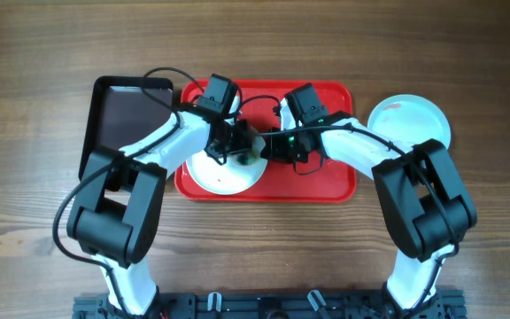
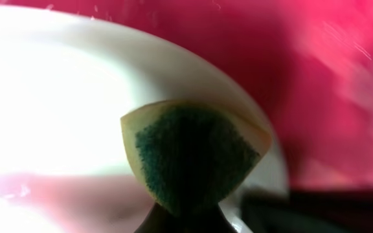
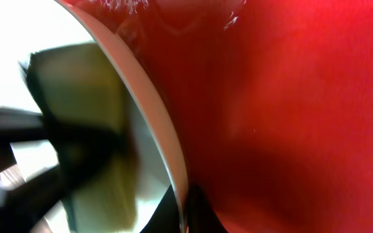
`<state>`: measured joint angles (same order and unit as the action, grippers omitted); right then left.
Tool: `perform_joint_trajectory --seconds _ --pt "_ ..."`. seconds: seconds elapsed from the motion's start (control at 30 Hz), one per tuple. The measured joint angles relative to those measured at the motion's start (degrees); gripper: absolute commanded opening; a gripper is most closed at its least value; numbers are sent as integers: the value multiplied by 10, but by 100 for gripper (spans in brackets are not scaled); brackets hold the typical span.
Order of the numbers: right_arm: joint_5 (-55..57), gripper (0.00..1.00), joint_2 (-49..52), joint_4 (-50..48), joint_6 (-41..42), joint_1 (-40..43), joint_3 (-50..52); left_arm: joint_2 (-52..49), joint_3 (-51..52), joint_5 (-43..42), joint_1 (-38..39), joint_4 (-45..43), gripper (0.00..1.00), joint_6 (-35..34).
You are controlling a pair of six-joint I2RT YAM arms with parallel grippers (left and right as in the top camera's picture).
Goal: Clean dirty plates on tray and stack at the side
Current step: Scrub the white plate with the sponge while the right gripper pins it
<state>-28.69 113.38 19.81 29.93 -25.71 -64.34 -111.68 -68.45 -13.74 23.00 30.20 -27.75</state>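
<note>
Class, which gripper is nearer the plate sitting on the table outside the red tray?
Right. The right gripper, at the white plate's rim, is left of the outside plate; the left gripper, holding the sponge, is further left.

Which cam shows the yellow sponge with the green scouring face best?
Left wrist: the sponge sits mid-frame, green face and yellow edge clear, against the white round plate. Right wrist shows it dark and blurred. Overhead: only a greenish speck.

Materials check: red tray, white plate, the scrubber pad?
Red tray: likely plastic, glossy, going by the sheen and moulded rounded rim. White plate: smooth, glossy; ceramic or melamine, can't tell. Sponge: yellow foam with a dark green fibrous scouring face.
</note>
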Motion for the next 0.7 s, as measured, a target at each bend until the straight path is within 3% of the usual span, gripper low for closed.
perform_joint_trajectory --seconds 0.13,0.3,0.47,0.7 --pt "0 4 0 0 0 0 0 9 -9 165 1 54 4 -60" --pt "0 4 0 -1 0 0 0 10 -11 273 3 118 4 -86" --pt "-2 4 0 -2 0 -3 0 9 -12 300 3 197 4 -90" --pt "-2 4 1 -2 0 -4 0 10 -12 246 -1 237 4 -50"
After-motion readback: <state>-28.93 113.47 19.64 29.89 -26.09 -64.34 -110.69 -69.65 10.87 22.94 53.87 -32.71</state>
